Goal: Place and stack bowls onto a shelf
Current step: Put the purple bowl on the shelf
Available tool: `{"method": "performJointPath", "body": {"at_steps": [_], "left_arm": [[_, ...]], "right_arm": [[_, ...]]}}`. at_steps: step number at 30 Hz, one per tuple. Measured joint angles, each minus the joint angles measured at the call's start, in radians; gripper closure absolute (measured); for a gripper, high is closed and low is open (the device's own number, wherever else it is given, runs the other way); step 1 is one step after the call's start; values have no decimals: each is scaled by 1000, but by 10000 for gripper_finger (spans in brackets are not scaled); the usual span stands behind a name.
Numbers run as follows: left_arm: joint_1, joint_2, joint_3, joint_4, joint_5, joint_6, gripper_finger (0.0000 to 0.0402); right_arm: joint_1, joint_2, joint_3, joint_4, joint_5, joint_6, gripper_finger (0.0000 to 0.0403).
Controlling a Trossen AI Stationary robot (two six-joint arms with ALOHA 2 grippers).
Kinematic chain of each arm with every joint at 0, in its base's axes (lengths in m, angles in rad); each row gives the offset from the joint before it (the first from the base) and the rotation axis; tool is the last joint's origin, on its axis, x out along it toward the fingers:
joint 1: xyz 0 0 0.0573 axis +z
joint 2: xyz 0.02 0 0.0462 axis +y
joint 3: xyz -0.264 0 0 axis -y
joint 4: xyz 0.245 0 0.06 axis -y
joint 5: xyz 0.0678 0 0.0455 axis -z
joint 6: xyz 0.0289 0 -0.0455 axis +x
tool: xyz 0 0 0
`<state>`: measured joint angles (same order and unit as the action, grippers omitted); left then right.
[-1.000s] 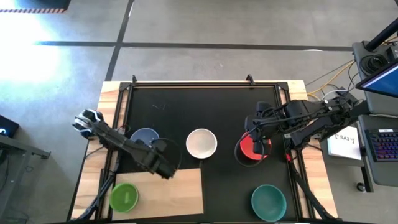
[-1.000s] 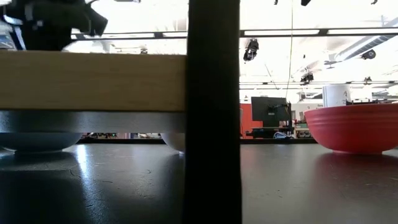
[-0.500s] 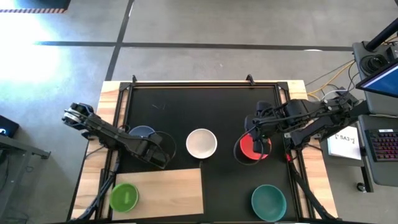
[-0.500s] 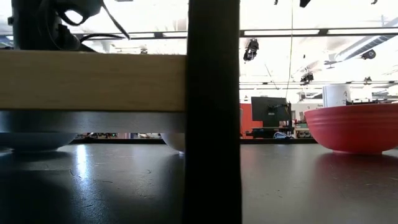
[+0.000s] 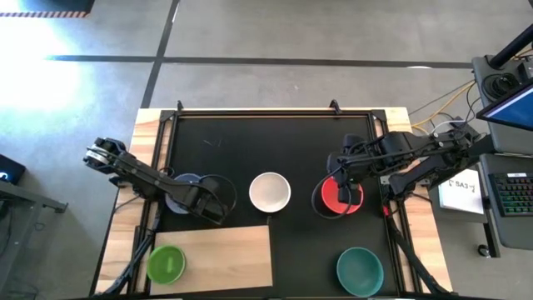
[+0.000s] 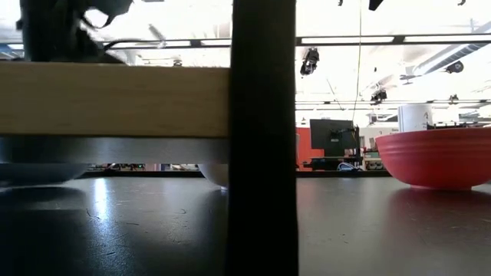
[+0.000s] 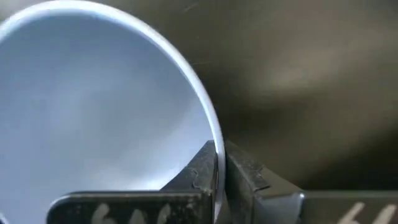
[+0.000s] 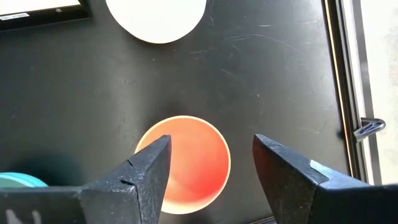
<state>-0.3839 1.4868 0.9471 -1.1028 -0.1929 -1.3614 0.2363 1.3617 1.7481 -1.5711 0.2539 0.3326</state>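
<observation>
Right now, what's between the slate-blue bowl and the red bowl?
The white bowl sits on the black mat between the slate-blue bowl and the red bowl, apart from both, as the high view shows. Nothing else lies there.

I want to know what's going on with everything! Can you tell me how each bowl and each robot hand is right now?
Slate-blue bowl: on the mat, rim pinched by the left gripper.
Left gripper: jaws shut on that rim.
Red bowl: upright on the mat, untouched.
Right gripper: jaws open, hovering over the red bowl.
White bowl: upright, empty, on the mat.
Teal bowl: upright on the mat.
Green bowl: upright on the shelf.
</observation>
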Motion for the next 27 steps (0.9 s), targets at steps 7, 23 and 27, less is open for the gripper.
{"method": "performJointPath", "body": {"at_steps": [7,23,27], "left_arm": [[-5,1,160,3,-102,112,401],[-223,520,915,-241,-82,215,401],[-273,682,1183,-383,-17,197,401]], "right_arm": [[0,1,0,0,0,0,188],[0,1,0,0,0,-3,188],[0,1,0,0,0,-1,188]]}}
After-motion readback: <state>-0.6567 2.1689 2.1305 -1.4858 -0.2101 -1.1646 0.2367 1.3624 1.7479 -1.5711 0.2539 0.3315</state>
